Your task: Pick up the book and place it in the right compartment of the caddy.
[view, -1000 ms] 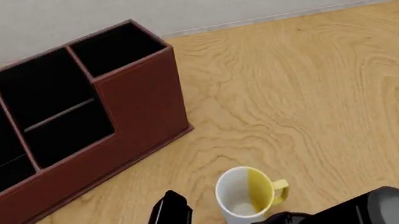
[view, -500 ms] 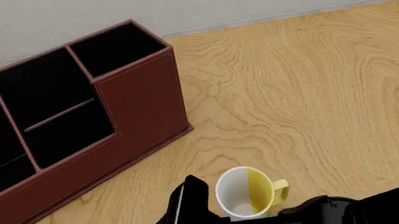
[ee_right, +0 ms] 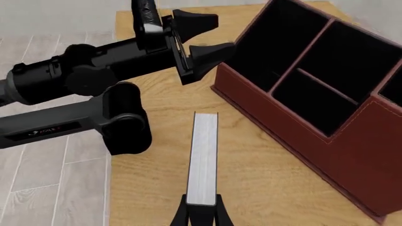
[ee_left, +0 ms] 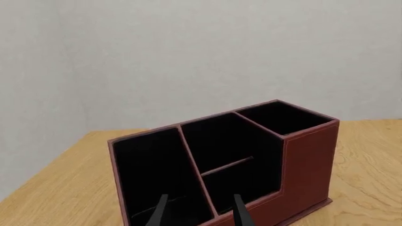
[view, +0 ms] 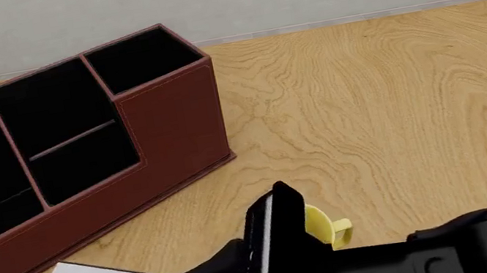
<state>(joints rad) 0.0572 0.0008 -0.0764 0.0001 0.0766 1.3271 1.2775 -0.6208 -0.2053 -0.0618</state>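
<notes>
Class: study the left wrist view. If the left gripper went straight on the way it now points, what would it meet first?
Most likely the caddy: the left gripper points at its low front, about the divider between the two wider sections. Depth is hard to judge.

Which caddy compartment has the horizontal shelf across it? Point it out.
The middle compartment of the caddy: a thin reddish shelf crosses it halfway up. The right compartment, behind its full-height front wall, shows none.

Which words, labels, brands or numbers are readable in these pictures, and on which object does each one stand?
A small pale marking on the left arm's link, right wrist view: too small and blurred to read.
The book, the caddy and the mug: no text visible.
</notes>
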